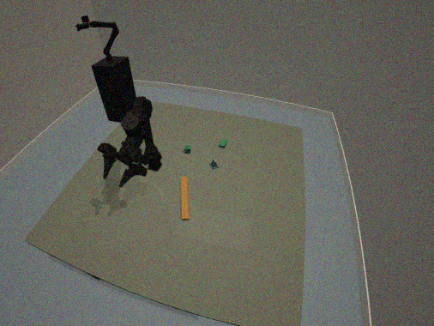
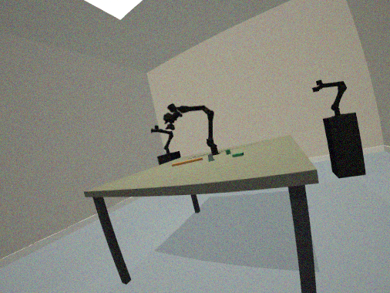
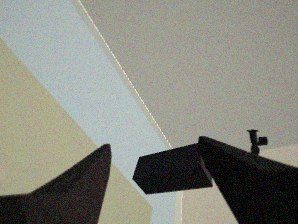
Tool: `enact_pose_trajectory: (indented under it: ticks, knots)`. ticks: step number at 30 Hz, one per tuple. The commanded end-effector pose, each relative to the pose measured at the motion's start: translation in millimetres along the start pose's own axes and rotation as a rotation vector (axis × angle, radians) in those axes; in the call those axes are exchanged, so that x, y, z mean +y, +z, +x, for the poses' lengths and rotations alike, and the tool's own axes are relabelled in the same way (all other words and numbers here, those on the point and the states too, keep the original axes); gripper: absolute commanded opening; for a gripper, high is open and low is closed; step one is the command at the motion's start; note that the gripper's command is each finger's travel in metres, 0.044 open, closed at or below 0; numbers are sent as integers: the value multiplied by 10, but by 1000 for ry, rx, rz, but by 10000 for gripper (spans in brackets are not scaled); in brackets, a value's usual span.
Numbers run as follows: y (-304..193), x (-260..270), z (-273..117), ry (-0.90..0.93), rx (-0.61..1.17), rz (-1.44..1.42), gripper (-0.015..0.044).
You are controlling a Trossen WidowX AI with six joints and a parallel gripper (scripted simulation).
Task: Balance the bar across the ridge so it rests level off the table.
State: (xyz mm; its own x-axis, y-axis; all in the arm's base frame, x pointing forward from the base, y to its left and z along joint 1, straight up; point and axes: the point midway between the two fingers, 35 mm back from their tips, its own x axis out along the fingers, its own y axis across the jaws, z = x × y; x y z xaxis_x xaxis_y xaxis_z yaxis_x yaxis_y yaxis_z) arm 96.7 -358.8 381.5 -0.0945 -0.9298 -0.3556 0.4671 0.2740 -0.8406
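The orange bar (image 1: 184, 199) (image 2: 187, 162) lies flat on the table (image 1: 257, 257) (image 2: 247, 170), beside the ridge and apart from it. The ridge (image 1: 213, 164) (image 2: 210, 158) is a small blue-grey peaked block standing on the table, with nothing on it. My gripper (image 1: 113, 182) (image 3: 155, 145) is open with nothing between its fingers. It hangs high above the table, to the left of the bar in the top view. The wrist view shows neither bar nor ridge.
Two small green blocks, one (image 1: 187, 149) (image 2: 228, 152) and another (image 1: 223, 143) (image 2: 237, 155), lie near the ridge. A dark pedestal (image 1: 116, 87) bearing another arm (image 1: 103, 25) stands beyond the table. The exterior view shows two pedestals (image 2: 344, 144) (image 2: 169, 158) with arms.
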Motion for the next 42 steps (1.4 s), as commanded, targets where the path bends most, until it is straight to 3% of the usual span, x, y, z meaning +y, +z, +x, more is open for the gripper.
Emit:
enact_pose_trajectory:
  ticks: [1, 21, 42]
  knots:
    - [88, 385, 82, 123, -6, 63, 315]
    - [239, 1963, -41, 611, 175, 345, 315]
    - [-74, 3255, -712, 879, 721, 557, 315]
